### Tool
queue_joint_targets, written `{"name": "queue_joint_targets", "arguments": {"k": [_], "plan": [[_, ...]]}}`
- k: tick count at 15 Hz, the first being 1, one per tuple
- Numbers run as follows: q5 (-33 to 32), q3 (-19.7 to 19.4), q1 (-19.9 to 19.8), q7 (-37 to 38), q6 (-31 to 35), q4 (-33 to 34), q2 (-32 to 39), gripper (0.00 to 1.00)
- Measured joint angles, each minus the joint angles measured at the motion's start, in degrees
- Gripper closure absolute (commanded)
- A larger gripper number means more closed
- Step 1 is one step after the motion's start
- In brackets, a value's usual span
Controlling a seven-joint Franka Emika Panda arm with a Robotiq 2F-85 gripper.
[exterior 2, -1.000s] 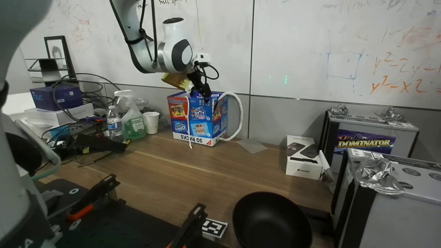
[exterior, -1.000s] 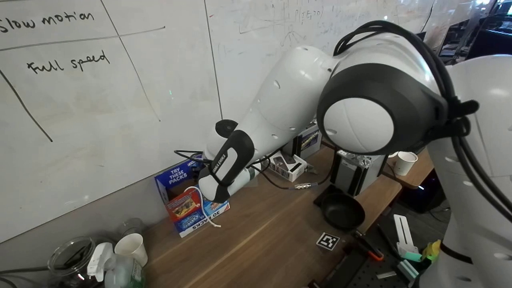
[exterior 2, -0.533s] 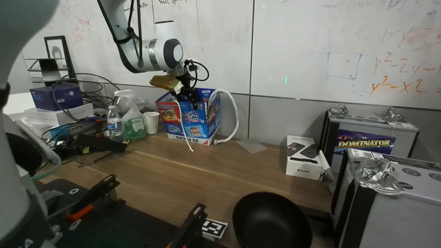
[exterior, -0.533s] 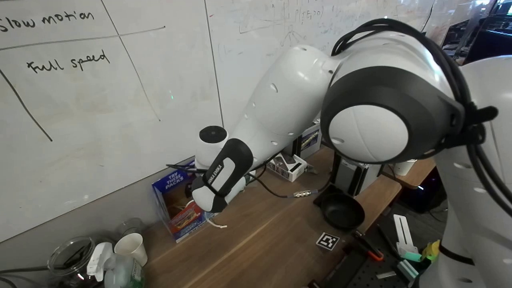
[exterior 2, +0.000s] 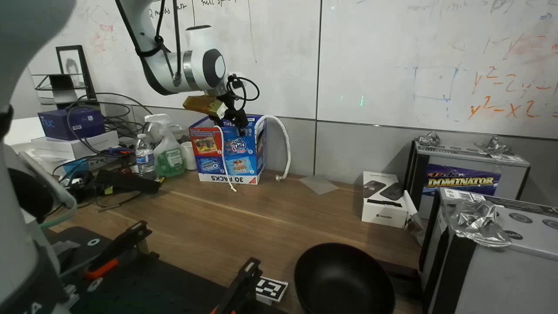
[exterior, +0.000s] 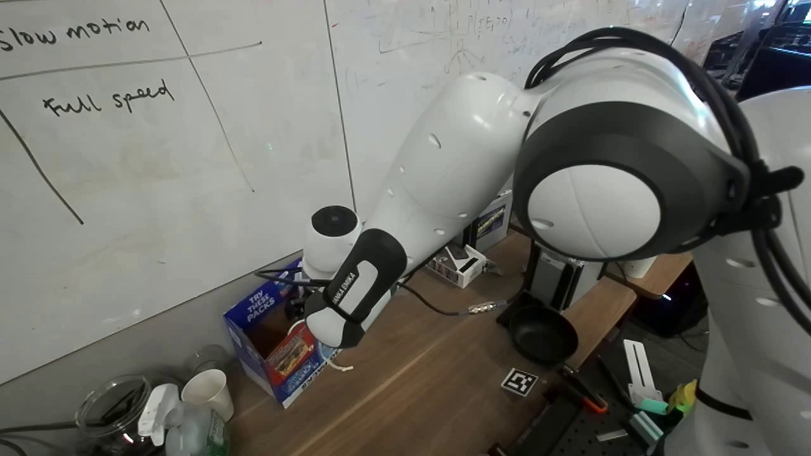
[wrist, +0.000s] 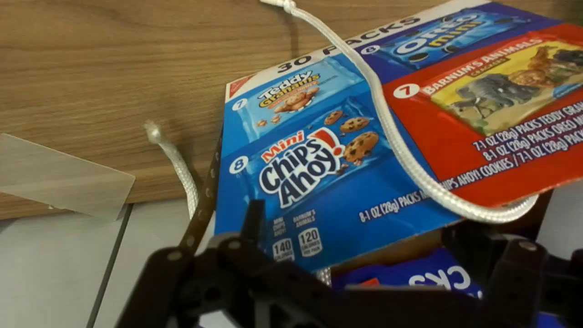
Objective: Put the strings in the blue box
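Observation:
The blue box [exterior 2: 226, 150] with red and white printed faces stands on the table against the whiteboard wall, its top uncovered. White strings [wrist: 385, 116] are draped over its rim. One end hangs down the front face; another length arches over the side wall, its knotted end low beside the box. The middle part of the strings drops inside and is mostly hidden. My gripper [wrist: 355, 218] is at the box's rim, jaws wide apart, holding no string. One finger [wrist: 253, 223] shows before the front face, the other at the opening. The arm partly covers the gripper in an exterior view.
Close beside the box stand a white paper cup [exterior 2: 188, 155] and a green spray bottle [exterior 2: 170, 157]. A clear sheet [exterior 2: 319, 184] lies on the table. Farther off are a white phone box [exterior 2: 383, 199], grey devices [exterior 2: 492, 257] and a black pan [exterior 2: 344, 279].
The blue box has slid along the wall toward the paper cup, the gripper moving the same way with it. The draped strings shifted along. The jaws stay wide apart.

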Motion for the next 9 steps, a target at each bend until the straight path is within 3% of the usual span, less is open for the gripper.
{"name": "queue_joint_targets", "arguments": {"k": [9], "plan": [[0.1,-5.9,5.5,0.1,8.0,-2.4,0.0,0.00]]}}
